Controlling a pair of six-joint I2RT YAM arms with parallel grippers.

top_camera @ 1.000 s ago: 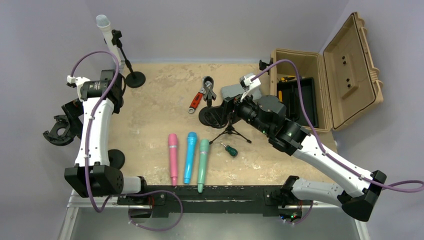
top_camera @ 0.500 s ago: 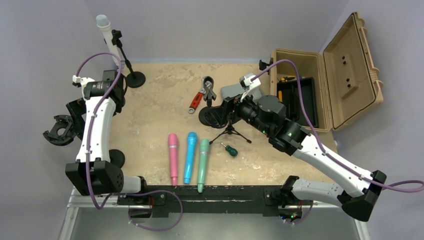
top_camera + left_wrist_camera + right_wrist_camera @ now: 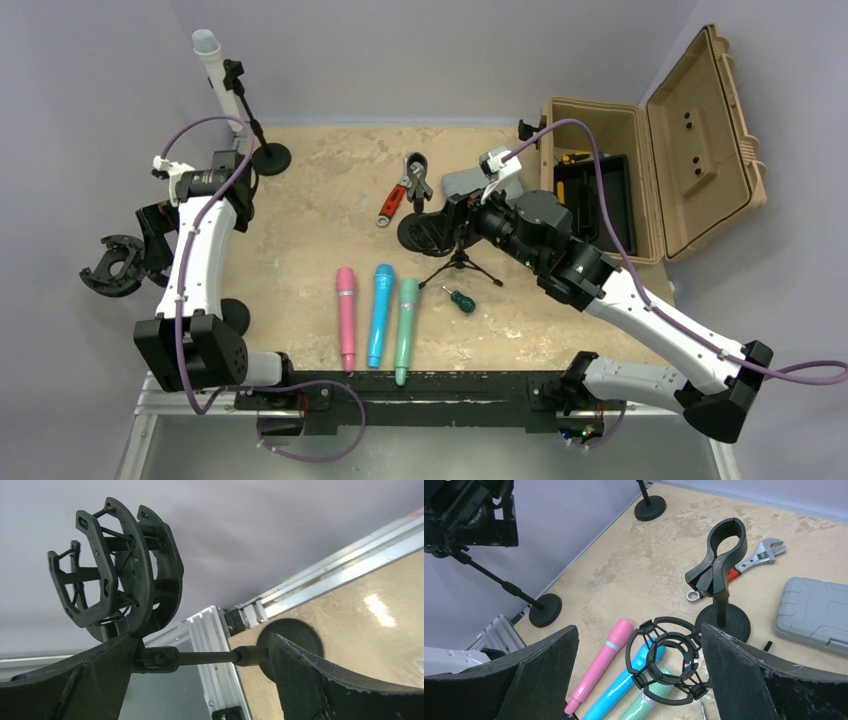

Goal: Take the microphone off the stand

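The white microphone (image 3: 210, 62) sits tilted in the clip of a round-based stand (image 3: 268, 155) at the 11 o'clock corner of the surface (image 3: 310, 230). It is the only one in a holder. The pink microphone (image 3: 346, 315), blue microphone (image 3: 380, 312) and green microphone (image 3: 406, 325) lie side by side toward 6 o'clock.

The left gripper (image 3: 200, 637) is at about 9 o'clock. It is spread wide, holds nothing, and faces an empty shock mount (image 3: 120, 580) off the surface's edge. The right gripper (image 3: 639, 627) is also wide apart and empty, hanging near the centre over a bare tripod shock mount (image 3: 664, 662).

The step in hand looks like the approach, with no reach to the white microphone made yet. The left arm is the nearer one. It would need to turn toward 11 o'clock, rise to the barrel, close on it below the head, and draw it out along the clip's axis without tipping the stand.
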